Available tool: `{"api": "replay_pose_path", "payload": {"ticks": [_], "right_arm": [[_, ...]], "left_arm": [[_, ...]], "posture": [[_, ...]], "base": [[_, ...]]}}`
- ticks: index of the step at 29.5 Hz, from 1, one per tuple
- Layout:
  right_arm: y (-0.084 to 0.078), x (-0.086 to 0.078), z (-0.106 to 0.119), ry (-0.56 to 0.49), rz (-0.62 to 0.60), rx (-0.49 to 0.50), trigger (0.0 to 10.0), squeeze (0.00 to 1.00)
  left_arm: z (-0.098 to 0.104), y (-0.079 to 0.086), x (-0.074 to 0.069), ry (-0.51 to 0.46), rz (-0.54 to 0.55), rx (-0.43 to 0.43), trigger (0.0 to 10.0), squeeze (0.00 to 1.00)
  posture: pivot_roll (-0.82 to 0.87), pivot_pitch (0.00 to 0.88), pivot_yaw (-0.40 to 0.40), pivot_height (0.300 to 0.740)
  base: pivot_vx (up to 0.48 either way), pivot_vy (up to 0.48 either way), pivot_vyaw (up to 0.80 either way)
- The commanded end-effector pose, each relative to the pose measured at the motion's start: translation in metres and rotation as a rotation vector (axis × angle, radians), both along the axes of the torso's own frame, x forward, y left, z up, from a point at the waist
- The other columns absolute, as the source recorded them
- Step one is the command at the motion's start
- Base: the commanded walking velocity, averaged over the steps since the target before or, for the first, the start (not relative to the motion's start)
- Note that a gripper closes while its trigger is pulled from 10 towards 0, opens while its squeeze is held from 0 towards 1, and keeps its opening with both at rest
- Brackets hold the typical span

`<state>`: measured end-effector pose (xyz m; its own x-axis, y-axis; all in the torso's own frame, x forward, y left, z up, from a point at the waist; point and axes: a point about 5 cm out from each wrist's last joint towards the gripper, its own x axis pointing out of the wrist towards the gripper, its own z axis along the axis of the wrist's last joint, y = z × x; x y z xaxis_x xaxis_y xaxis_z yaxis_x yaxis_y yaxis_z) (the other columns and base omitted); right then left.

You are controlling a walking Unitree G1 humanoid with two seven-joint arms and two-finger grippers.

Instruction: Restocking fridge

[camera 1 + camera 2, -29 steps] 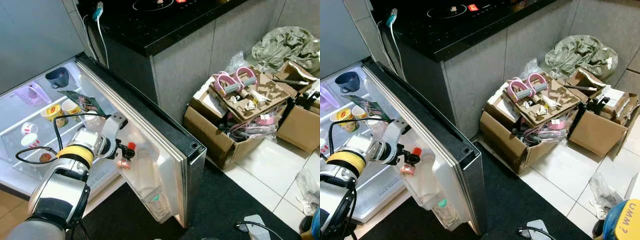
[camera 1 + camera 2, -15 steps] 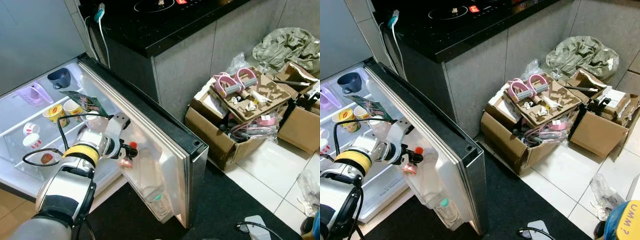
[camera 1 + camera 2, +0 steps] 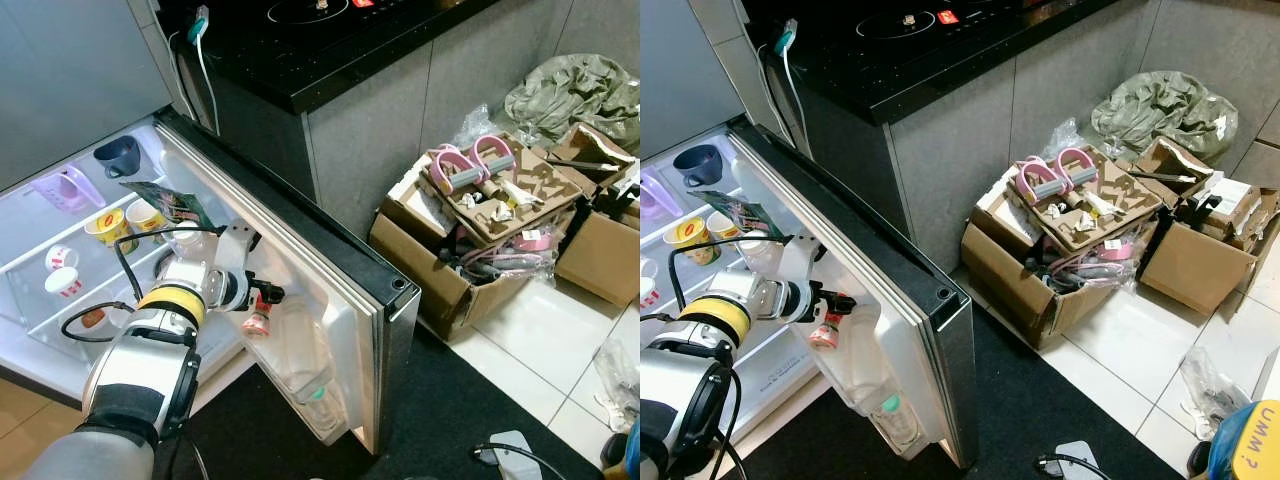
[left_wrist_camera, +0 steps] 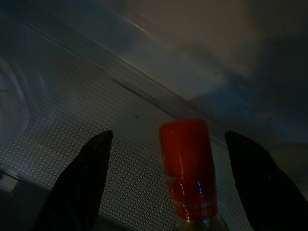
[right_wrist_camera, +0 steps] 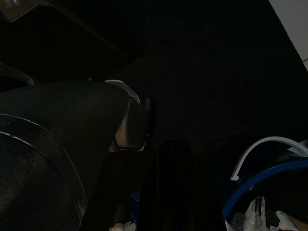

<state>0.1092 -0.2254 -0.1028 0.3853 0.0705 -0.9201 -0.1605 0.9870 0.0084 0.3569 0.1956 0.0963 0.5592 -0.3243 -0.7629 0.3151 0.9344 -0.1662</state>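
My left gripper (image 3: pixel 266 297) reaches in beside the open fridge door (image 3: pixel 335 285), over its clear door shelf (image 3: pixel 300 350). A small bottle (image 3: pixel 258 312) with a red cap and pink label stands upright between the fingers. In the left wrist view the red cap (image 4: pixel 186 159) sits in the middle of the gap, with both black fingers (image 4: pixel 82 183) spread wide and clear of it, so the gripper (image 4: pixel 168 134) is open. The right wrist view is very dark, with one black finger (image 5: pixel 168 187) over a black mat and a blue rim (image 5: pixel 260 168) beside it.
Lit fridge shelves hold yellow cups (image 3: pixel 110 225), a blue mug (image 3: pixel 117 154), a purple jug (image 3: pixel 60 188) and a snack bag (image 3: pixel 167 204). A teal-capped bottle (image 3: pixel 313 395) lies in the lower door shelf. Cluttered cardboard boxes (image 3: pixel 470 220) stand right of a black counter (image 3: pixel 330 45).
My left gripper has edged rightwards toward the door shelf, the bottle staying between its fingers. The camera has shifted slightly.
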Motion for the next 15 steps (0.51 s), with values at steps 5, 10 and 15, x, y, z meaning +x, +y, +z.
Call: {"api": "replay_pose_path", "payload": {"ticks": [5,10,15], "right_arm": [[0.0165,-0.0111,-0.0061,0.038,0.003,0.051,10.0,0.00],[0.0169,-0.0115,-0.0063,0.038,-0.001,0.051,10.0,0.00],[0.0170,-0.0121,-0.0065,0.039,-0.005,0.052,10.0,0.00]], "left_arm": [[-0.0063,-0.0065,-0.0021,0.021,-0.018,0.008,4.7,0.00],[-0.0080,-0.0090,-0.0028,0.031,-0.032,0.019,0.0,0.00],[-0.0085,-0.0084,-0.0031,0.035,-0.029,0.020,0.0,0.00]], "posture": [[-0.12,0.092,0.124,0.740],[-0.12,0.094,0.126,0.740],[-0.12,0.095,0.127,0.740]], "base": [[0.000,0.000,0.00],[0.000,0.000,0.00],[0.000,0.000,0.00]]}}
